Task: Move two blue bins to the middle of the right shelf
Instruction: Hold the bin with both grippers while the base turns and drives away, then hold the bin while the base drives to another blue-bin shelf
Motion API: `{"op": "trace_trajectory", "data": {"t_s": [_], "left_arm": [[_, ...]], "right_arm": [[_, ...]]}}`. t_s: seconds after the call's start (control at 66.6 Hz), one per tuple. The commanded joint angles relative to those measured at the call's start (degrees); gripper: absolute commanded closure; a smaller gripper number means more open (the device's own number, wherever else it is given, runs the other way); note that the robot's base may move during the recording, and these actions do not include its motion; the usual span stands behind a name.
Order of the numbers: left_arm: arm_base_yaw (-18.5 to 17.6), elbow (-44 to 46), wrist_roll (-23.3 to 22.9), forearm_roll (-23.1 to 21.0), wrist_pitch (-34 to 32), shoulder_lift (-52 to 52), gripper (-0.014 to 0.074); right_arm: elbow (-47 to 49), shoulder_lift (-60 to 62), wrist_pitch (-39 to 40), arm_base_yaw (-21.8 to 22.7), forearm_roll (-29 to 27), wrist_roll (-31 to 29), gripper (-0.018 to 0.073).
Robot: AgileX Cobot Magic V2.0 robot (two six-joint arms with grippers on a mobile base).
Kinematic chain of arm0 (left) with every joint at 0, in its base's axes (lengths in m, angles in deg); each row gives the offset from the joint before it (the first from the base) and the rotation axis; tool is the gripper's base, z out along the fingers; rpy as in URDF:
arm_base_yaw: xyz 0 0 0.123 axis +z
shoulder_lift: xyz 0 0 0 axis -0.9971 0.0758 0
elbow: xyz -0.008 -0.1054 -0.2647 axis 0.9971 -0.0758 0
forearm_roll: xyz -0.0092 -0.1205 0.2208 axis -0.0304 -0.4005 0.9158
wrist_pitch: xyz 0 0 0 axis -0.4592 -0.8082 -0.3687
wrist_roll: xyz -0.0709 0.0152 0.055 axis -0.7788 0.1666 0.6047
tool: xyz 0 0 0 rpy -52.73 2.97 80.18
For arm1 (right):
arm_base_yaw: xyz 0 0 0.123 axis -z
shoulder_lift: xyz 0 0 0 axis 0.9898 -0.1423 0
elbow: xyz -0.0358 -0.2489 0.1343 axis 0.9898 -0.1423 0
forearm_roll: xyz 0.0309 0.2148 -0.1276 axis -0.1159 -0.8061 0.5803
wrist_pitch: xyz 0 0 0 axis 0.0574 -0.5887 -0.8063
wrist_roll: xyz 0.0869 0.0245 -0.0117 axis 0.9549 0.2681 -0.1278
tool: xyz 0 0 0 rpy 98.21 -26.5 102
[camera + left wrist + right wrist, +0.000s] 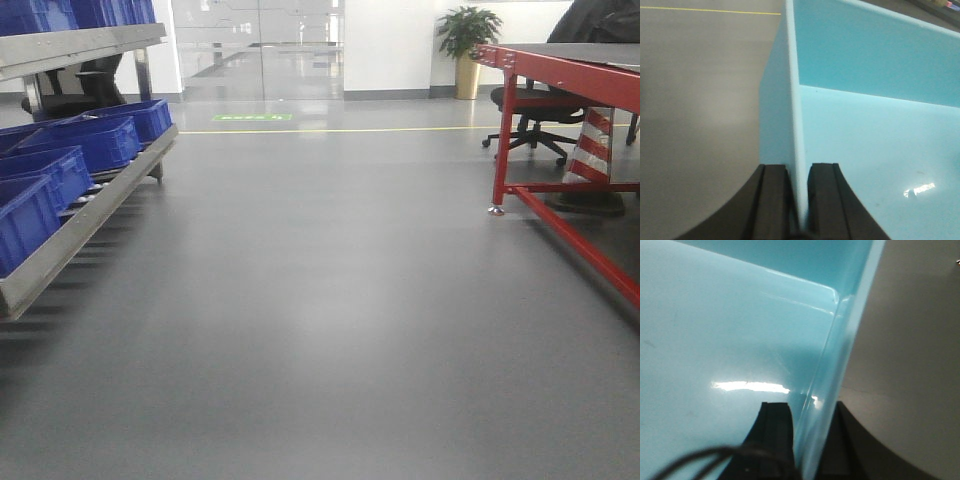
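I see my left gripper (799,172) pinched tight on the left wall of a pale blue bin (880,150), one finger inside and one outside. My right gripper (810,415) clamps a right-hand wall the same way. Grey floor (330,330) shows beside the bin. Ahead, darker bins (100,142) sit on a rack (85,220) at the left.

This is a warehouse or factory hall: bare grey floor (700,100) spreads out to the left of the left gripper (799,170), crossed far ahead of it by a yellow lane line (715,10). A metal flow rack (90,218) stocked with blue bins (95,143), a red steel workbench (570,75), a striped safety cone (592,150) and glass doors (260,45) at the far end say the same.
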Motion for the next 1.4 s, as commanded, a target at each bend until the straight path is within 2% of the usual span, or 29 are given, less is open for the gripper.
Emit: {"op": "trace_trajectory", "data": {"t_s": [0.0, 1.381], "left_arm": [[-0.4, 0.4, -0.5, -3.4, -3.4, -0.5, 0.0707], [-0.4, 0.4, -0.5, -3.4, -3.4, -0.5, 0.0707]], "right_arm": [[0.5, 0.6, 2.8, -0.1, -2.4, -1.7, 0.0713], [0.5, 0.6, 3.0, -0.1, -2.4, -1.7, 0.0713]]}}
